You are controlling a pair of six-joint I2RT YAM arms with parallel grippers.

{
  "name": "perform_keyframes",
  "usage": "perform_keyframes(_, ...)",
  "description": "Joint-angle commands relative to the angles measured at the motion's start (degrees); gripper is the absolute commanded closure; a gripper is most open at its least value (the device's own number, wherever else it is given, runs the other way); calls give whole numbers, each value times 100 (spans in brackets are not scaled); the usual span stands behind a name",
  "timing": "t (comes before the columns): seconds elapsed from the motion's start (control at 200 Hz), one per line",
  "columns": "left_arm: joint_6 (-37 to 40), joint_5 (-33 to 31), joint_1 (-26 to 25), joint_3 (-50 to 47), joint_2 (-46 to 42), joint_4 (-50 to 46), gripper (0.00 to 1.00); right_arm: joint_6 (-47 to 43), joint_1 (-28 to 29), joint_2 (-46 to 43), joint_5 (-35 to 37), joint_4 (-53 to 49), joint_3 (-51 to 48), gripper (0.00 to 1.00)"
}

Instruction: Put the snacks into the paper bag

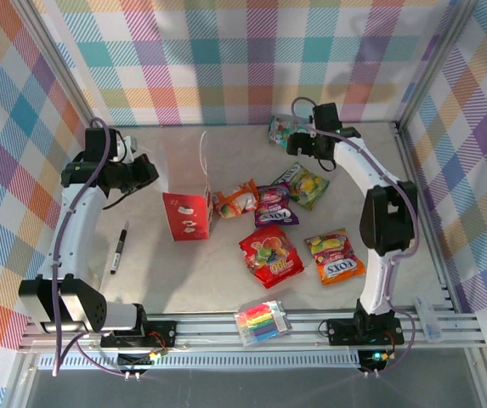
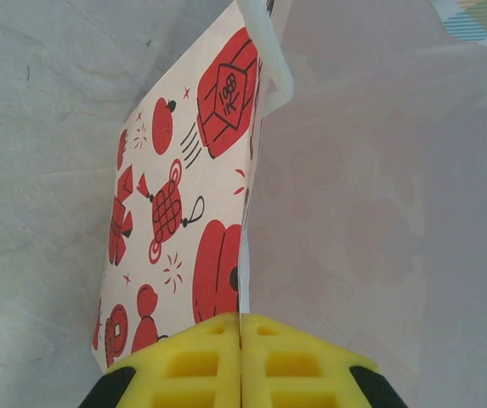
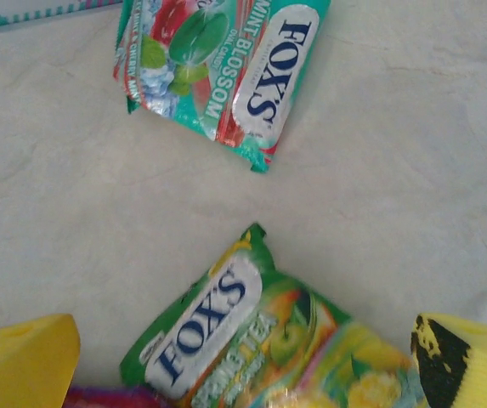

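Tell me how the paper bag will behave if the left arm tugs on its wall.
The paper bag will probably flex and crease, not stay rigid: its wall is a thin sheet where the left gripper jaws pinch it. It is likely light and apt to slide or tip, since six snack pouches lie outside it.
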Motion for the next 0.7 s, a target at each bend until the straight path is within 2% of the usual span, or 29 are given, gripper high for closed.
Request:
perform_keyframes(0.0, 168, 52, 72, 258, 105, -245, 99, -273, -21, 579, 79, -390, 797, 0)
perform_keyframes(0.195, 214, 8, 77, 292, 65, -275, 99, -925, -15, 1649, 156, -818, 2167, 1)
perform_keyframes(0.4, 188, 96, 76, 189, 86, -202, 99, -1669, 39, 2722, 569, -1426, 3663, 1)
perform_keyframes(0.695, 205, 64, 77, 243, 132, -286, 99, -2794, 151, 3230, 492, -1224, 3872, 1)
